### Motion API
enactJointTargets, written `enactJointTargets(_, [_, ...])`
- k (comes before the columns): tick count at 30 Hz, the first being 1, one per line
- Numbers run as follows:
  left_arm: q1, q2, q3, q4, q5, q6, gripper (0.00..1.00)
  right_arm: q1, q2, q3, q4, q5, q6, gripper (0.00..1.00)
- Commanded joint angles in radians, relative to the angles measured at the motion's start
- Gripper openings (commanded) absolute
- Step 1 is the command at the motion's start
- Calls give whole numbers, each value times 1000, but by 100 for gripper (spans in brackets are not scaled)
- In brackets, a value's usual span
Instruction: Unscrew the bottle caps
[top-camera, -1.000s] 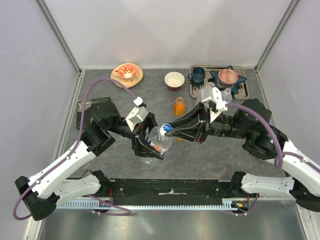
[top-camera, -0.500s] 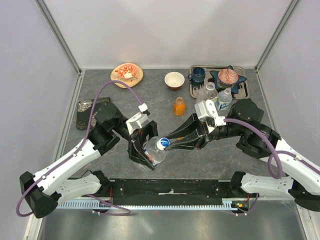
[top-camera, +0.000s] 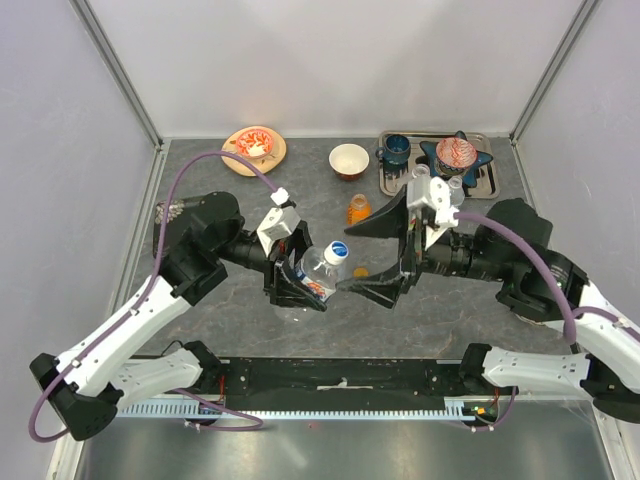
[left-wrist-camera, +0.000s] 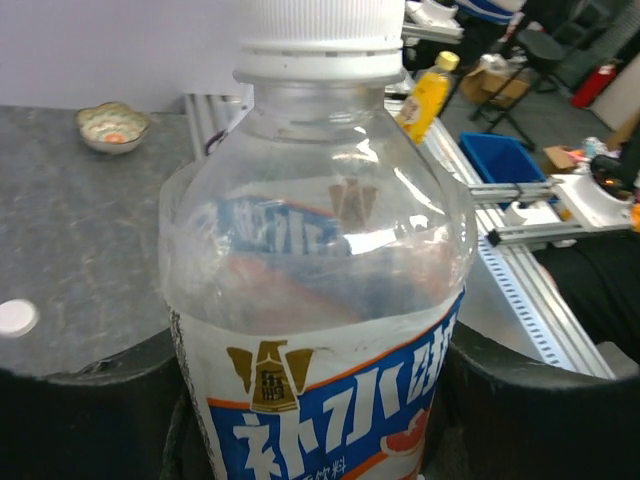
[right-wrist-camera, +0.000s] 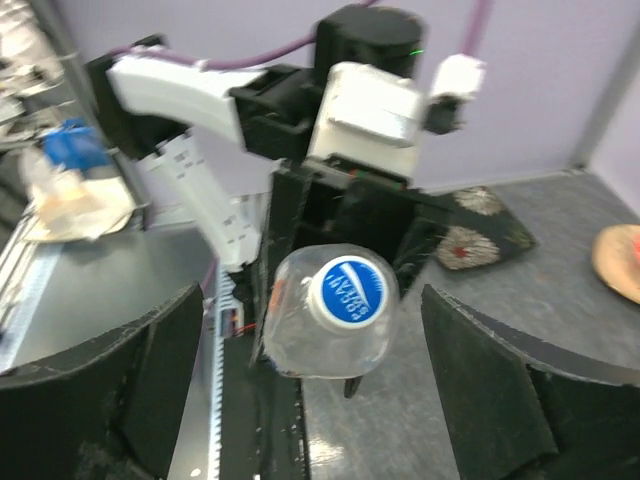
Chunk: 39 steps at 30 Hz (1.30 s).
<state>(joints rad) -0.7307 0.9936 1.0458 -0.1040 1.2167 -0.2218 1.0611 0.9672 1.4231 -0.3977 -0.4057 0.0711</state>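
The left gripper (top-camera: 300, 282) clamps a clear bottle (top-camera: 322, 270) with a blue-and-orange label in Chinese characters. The right gripper (top-camera: 372, 260) gapes open around its blue-printed white cap (right-wrist-camera: 347, 292), whose writing is blurred.

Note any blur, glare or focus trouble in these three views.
Top external: sharp and evenly lit, soft shadows under the arms. Left wrist: the held bottle fills the frame, with window-like glare on its clear shoulder. Right wrist: soft with motion blur, yet the bottle's blue-printed cap stays recognizable between the open right gripper.
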Motion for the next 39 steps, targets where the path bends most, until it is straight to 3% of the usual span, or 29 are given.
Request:
enactJointTargets(1, [2, -39, 39, -144, -250, 159, 42, 4, -9, 82, -23, 286, 65, 98])
enactJointTargets(3, [-2, -52, 28, -145, -342, 174, 42, 3, 5, 97, -20, 428, 100, 98])
enactJointTargets(8, [-58, -113, -16, -112, -744, 203, 44, 4, 60, 131, -20, 683, 266, 96])
enactJointTargets(12, [-111, -142, -56, -76, -1042, 220, 45, 4, 119, 132, -23, 757, 360, 93])
enactJointTargets(15, [-139, -157, -73, -66, -1173, 249, 45, 4, 162, 134, -21, 783, 407, 91])
enactJointTargets(19, [-153, -168, -90, -60, -1256, 256, 45, 4, 202, 125, 13, 777, 437, 89])
enactJointTargets(29, [-161, -171, -102, -62, -1250, 263, 45, 4, 266, 105, 112, 740, 431, 83])
enactJointTargets(39, [-161, -179, -110, -62, -1240, 269, 45, 4, 301, 94, 128, 729, 432, 68])
